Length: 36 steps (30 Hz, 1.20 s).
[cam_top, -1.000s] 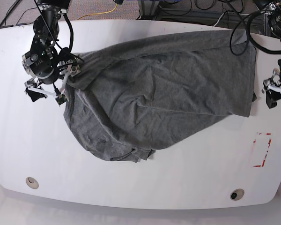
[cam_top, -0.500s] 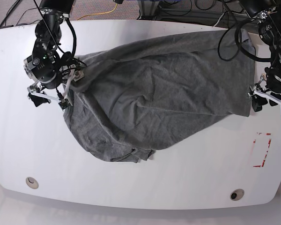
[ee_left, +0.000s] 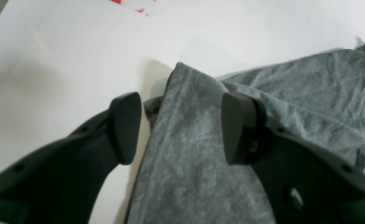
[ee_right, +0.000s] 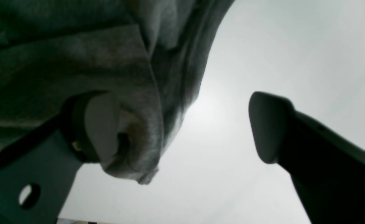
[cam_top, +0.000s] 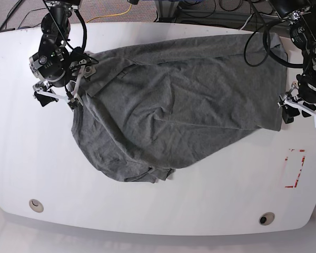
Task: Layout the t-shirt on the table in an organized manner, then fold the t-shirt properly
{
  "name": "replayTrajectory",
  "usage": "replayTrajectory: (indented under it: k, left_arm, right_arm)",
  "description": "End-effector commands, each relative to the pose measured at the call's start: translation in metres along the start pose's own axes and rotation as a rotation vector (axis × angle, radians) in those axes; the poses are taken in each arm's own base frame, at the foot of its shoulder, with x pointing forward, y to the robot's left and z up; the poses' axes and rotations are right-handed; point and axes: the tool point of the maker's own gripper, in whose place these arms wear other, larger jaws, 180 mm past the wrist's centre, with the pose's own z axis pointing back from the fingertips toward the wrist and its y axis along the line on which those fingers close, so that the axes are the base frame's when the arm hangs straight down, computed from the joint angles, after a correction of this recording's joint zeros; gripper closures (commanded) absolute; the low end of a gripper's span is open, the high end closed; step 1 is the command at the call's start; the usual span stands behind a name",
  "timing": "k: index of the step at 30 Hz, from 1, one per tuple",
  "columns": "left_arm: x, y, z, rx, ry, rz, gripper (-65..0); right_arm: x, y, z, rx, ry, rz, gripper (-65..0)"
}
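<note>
The heather-grey t-shirt (cam_top: 179,105) lies rumpled across the white table (cam_top: 26,158), bunched at its near left. My left gripper (cam_top: 303,117) is open at the shirt's right edge. In the left wrist view (ee_left: 180,127) one finger (ee_left: 124,127) is over bare table and the other (ee_left: 236,127) over the shirt's corner (ee_left: 198,149). My right gripper (cam_top: 57,99) is open at the shirt's far left edge. In the right wrist view (ee_right: 182,130) a fold of cloth (ee_right: 138,130) hangs around one finger (ee_right: 101,124), and the other finger (ee_right: 269,127) is apart from it.
A red tape rectangle (cam_top: 295,168) is on the table near the right edge, and its end shows in the left wrist view (ee_left: 129,4). Two round cable holes (cam_top: 36,204) (cam_top: 265,218) sit near the front edge. Cables hang behind the table.
My left gripper has moved in to the shirt's right corner. My right gripper has barely moved.
</note>
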Motion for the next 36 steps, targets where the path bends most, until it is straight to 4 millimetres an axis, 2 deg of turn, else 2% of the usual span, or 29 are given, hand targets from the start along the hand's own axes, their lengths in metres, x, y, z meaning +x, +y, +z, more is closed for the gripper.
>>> replayTrajectory:
  k: [1,4,9,17,21,27,36]
  left_arm:
    - [0.016,0.001,0.004,0.002,-0.05,-0.016,-38.3]
    - [0.016,0.002,0.004,0.005,-0.054,-0.016,-38.3]
    - [0.014,0.011,0.002,0.051,-0.042,-0.036,-38.3]
    - [0.005,0.026,-0.015,0.093,0.007,-0.008,-38.3]
    - [-0.001,0.032,-0.021,0.1,0.032,0.01,-38.3]
    - [-0.006,0.046,-0.026,0.124,0.013,0.041,-38.3]
    - [-0.028,0.062,-0.048,0.14,0.021,0.101,-38.3]
  right_arm:
    - [0.008,-0.01,0.005,-0.032,-0.027,0.007,-63.3]
    - [0.009,-0.011,0.005,-0.032,-0.03,0.008,-63.3]
    - [0.025,-0.02,0.007,-0.053,-0.066,0.006,-63.3]
    - [0.084,-0.037,0.014,-0.081,-0.206,-0.043,-63.3]
    - [0.102,-0.042,0.018,-0.086,-0.249,-0.057,-63.3]
    - [0.128,-0.018,0.016,-0.032,-0.291,-0.014,-63.1]
    - [0.136,0.001,0.015,0.012,-0.308,-0.018,-62.9]
